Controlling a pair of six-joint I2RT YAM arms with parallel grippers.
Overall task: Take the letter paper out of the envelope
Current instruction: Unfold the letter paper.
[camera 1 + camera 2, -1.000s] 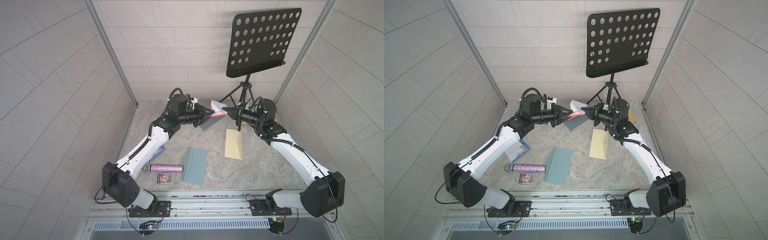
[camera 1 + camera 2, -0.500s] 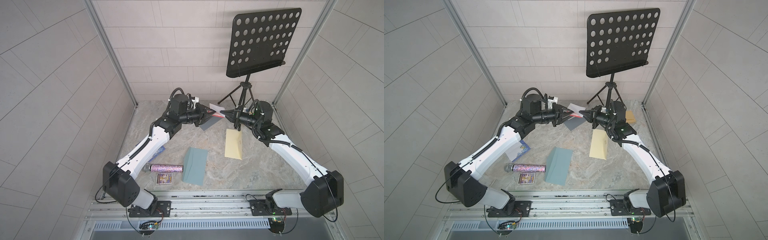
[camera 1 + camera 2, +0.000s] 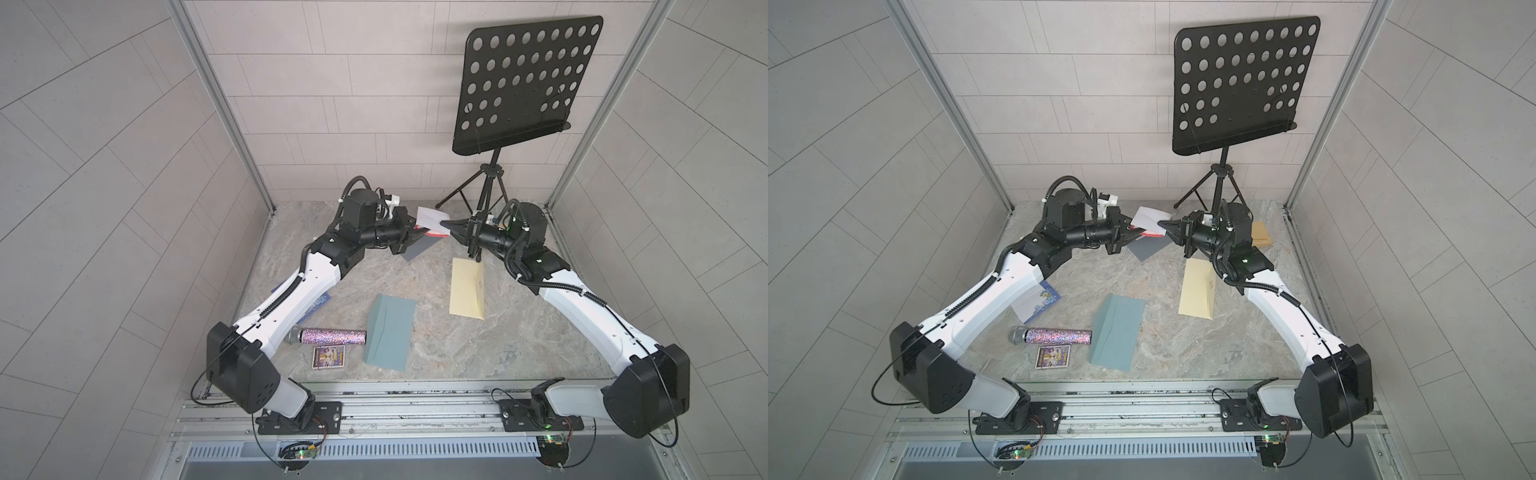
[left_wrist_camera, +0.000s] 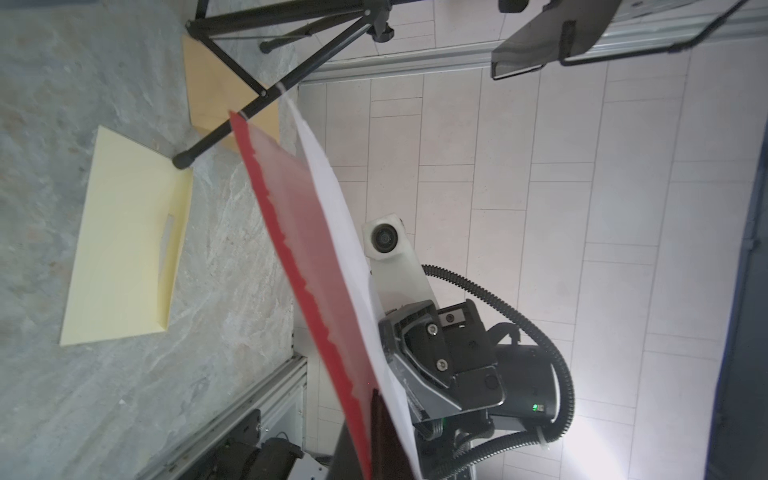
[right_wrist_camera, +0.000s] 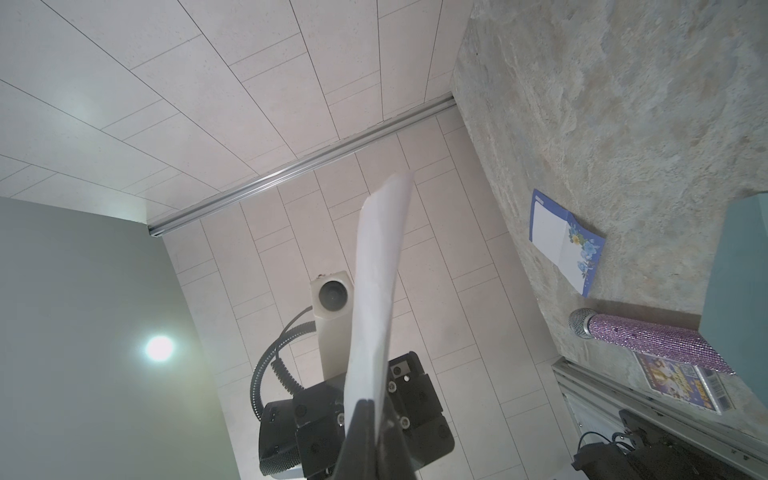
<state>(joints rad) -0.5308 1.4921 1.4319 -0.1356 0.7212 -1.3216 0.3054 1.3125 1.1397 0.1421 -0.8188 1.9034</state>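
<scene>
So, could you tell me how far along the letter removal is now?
Done: the red envelope is lifted off the table, pinched by the left fingers. In hand: the right fingers are shut on the white letter paper, which sticks partly out. Left: pulling it fully free, since its lower part overlaps the envelope.

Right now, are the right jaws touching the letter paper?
Touching. The right wrist view shows the right jaws shut on the edge of the letter paper.
</scene>
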